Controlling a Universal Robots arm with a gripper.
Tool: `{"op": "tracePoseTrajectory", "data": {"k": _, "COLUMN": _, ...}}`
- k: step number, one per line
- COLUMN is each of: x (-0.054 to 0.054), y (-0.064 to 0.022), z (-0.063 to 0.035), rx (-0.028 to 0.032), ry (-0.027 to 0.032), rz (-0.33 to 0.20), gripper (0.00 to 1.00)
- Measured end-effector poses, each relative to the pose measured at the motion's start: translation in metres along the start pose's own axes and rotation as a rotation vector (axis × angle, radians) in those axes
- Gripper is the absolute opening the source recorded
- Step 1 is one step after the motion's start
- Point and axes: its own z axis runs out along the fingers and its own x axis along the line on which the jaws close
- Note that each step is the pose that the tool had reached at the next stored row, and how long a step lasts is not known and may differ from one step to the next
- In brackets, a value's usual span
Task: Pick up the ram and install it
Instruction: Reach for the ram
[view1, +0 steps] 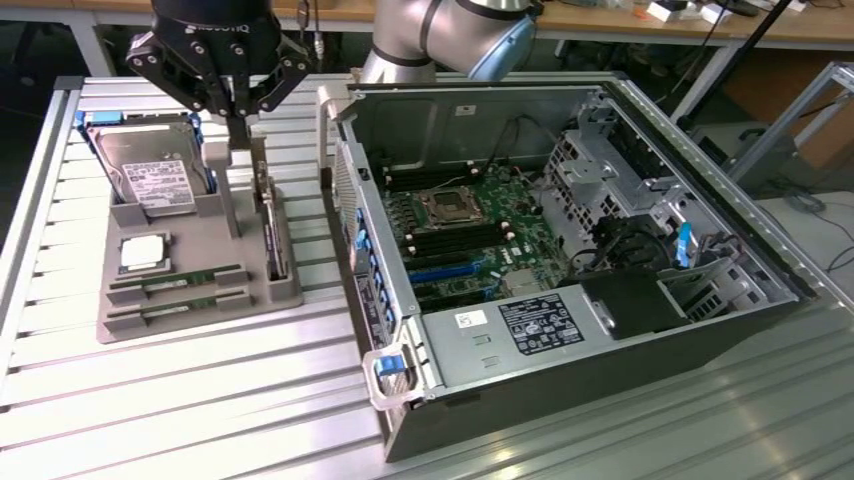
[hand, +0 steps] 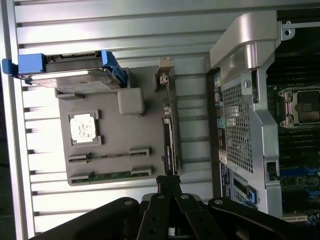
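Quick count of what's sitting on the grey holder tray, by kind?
Boxy silver hard drive, white label: 1
Square silver processor chip: 1
Long green ram sticks: 2
Expansion card with a metal bracket, on edge: 1
Total: 5

I note my arm (view1: 434, 38) bent overhead, gripper (view1: 238, 133) pointing straight down, its fingers closed together.
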Motion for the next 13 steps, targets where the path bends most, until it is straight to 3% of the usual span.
{"op": "tracePoseTrajectory", "data": {"k": 9, "x": 0.012, "y": -0.0009, "z": -0.0003, "rx": -0.0001, "ry": -0.0001, "rz": 0.0, "gripper": 0.1}}
{"op": "tracePoseTrajectory", "data": {"k": 13, "x": 0.013, "y": -0.002, "z": -0.0003, "rx": -0.0001, "ry": 0.0, "rz": 0.0, "gripper": 0.1}}
